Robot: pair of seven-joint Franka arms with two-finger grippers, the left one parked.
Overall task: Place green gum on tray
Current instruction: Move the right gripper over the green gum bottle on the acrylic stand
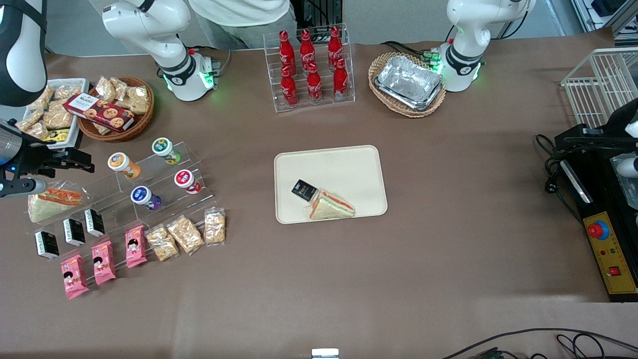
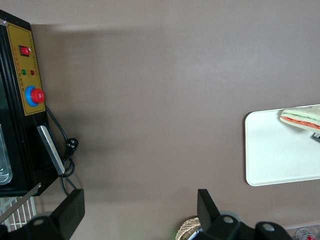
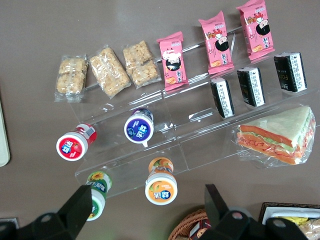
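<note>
Brown table [image 1: 448, 259] fills scene; white wire rack [image 1: 600, 82], black control box [image 1: 605, 249] at parked arm's end.

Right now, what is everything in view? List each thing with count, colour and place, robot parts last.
green gum: one, green label, top step of the clear rack.
Other gum bottles: three, orange, red, purple, on the same rack.
tray: one, beige, mid-table, holding a sandwich and a black packet.
Pink snack packs: three, nearest the front camera.
Cola bottles: six, red, in a clear stand.
Foil trays: silver, in a wicker basket.
gripper: open, above the table beside the rack, toward the working arm's end.
</note>
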